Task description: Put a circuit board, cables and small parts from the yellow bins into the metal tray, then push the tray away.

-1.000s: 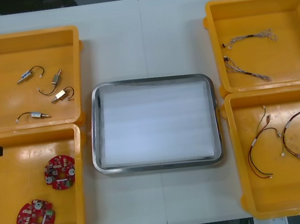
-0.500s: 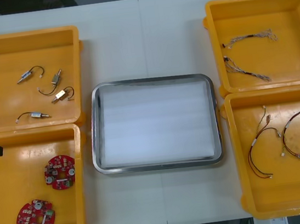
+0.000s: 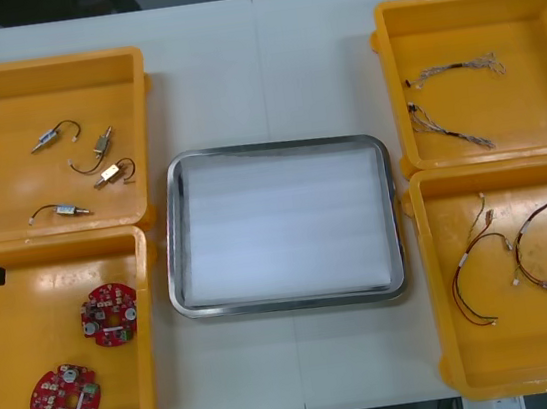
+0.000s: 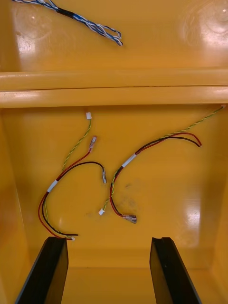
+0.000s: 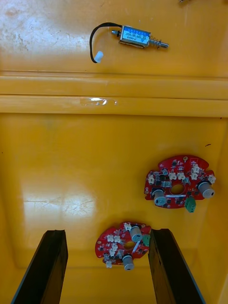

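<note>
**benchrat:** So which step was it on? The metal tray (image 3: 174,268) looked bare to me.

**solderjoe:** Very start, I'd say, with the first pick not yet made. The left pincer (image 5: 107,232) hung over its near yellow bin (image 5: 71,156), fingers apart and holding nothing. One circuit board (image 5: 124,245) lay on the bin floor right between the fingertips, closer to one finger than the other. The second board (image 5: 178,182) sat further ahead of the pincer, out past that same finger.

**benchrat:** And the other arm?

**solderjoe:** The right pincer (image 4: 108,240) was spread apart too, also empty, above the right near bin (image 4: 180,190) with the red and yellow cables (image 4: 52,186). One of them ended just ahead of a fingertip. The other cable (image 4: 128,160) lay ahead of the gap, a bit further out. A blue and white cable (image 4: 90,21) was well ahead, beyond the bin wall.

**benchrat:** Next move?

**solderjoe:** My guess was to nudge the left pincer sideways to centre the near board, drop straight down and clamp its rim. It lay flat, so the fingers would have to go low. The tray sat to that pincer's right on the counter (image 3: 260,65), so a sideways carry after.
</note>
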`<control>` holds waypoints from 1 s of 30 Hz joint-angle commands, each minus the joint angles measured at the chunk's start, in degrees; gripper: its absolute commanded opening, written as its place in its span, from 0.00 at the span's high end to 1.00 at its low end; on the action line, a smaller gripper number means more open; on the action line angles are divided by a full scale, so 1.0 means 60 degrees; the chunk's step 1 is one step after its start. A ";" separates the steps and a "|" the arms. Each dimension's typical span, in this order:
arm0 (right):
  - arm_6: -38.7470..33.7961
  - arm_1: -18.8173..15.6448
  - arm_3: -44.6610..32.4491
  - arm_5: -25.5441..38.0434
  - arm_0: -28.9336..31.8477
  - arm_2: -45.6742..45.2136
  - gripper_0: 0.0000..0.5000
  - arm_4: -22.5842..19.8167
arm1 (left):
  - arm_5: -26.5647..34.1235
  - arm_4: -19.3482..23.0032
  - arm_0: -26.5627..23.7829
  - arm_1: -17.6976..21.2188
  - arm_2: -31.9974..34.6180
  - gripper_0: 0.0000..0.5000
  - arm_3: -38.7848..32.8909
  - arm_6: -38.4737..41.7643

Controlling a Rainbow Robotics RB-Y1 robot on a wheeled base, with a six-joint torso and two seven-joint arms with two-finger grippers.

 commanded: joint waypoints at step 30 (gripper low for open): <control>0.0291 -0.0356 -0.0058 0.0027 0.0140 -0.0235 0.00 -0.0061 | 0.0058 0.0065 0.0147 0.0369 0.0254 0.00 -0.0257 -0.0432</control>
